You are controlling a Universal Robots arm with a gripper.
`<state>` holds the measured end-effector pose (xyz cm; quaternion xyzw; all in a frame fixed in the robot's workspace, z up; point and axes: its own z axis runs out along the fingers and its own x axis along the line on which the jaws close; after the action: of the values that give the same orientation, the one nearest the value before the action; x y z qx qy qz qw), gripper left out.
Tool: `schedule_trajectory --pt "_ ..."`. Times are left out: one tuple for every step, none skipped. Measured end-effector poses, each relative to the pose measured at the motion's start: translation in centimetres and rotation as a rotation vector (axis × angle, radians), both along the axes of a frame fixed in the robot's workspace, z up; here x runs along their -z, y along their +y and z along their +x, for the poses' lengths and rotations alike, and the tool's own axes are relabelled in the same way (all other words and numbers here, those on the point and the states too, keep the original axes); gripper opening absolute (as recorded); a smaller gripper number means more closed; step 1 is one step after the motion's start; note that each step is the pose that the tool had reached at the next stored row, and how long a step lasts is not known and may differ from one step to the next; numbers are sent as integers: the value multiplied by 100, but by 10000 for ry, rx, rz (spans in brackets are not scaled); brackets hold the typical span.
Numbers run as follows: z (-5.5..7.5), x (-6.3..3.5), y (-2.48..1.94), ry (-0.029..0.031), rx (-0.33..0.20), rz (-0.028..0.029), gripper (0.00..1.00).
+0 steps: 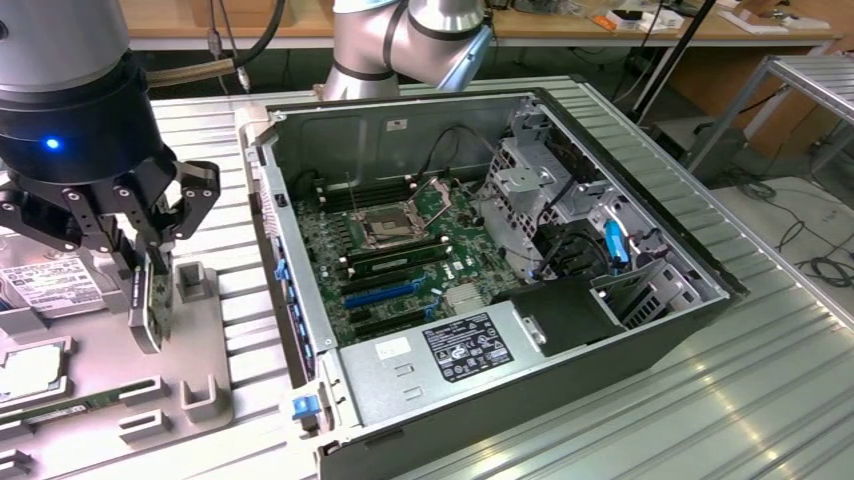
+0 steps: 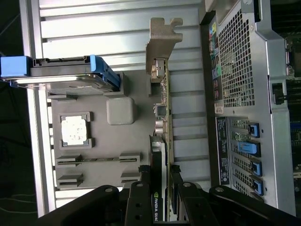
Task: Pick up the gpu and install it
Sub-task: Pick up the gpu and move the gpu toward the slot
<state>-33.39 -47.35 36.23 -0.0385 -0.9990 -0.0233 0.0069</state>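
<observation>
1. Nearest in the exterior view is the grey tray (image 1: 200,390) on the slatted metal table (image 1: 694,400). It carries a narrow green memory stick (image 1: 67,408), a square processor chip (image 1: 27,368) and, farther back, a silver hard drive (image 1: 47,285) with a white label and blue side rails.
2. Just beside the tray, to the exterior view's right, lies the open computer case (image 1: 561,430), motherboard facing up. Its rear wall, with blue slot clips (image 2: 249,150), stands between the tray and the board.
3. Behind the case rises a second grey arm (image 1: 400,40).
4. The hand (image 1: 144,300) hangs over the tray edge nearest the case, partly closed. In the wrist view its black fingers (image 2: 141,188) press against the two flat faces of the gpu (image 2: 163,103), clamping it.
5. The gpu stands on its long edge, its middle part between the fingers and the rest sticking out on both sides of them. Its silver bracket (image 2: 162,40) is at the far end.
6. Whether the card's lower edge rests in the tray slot or hangs just clear of it, I cannot tell.
</observation>
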Motion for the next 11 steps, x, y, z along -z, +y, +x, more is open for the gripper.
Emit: schedule_trajectory --pt "0 0 0 0 0 0 27" --pt "0 0 0 0 0 0 27" --pt "0 0 0 0 0 0 27" --pt "0 0 0 0 0 0 27" --pt "0 0 0 0 0 0 27" --pt "0 0 0 0 0 0 27" --pt "0 0 0 0 0 0 27" --pt "0 0 0 0 0 0 27" --pt "0 0 0 0 0 0 27" --pt "0 0 0 0 0 0 27" --pt "0 0 0 1 0 -1 27"
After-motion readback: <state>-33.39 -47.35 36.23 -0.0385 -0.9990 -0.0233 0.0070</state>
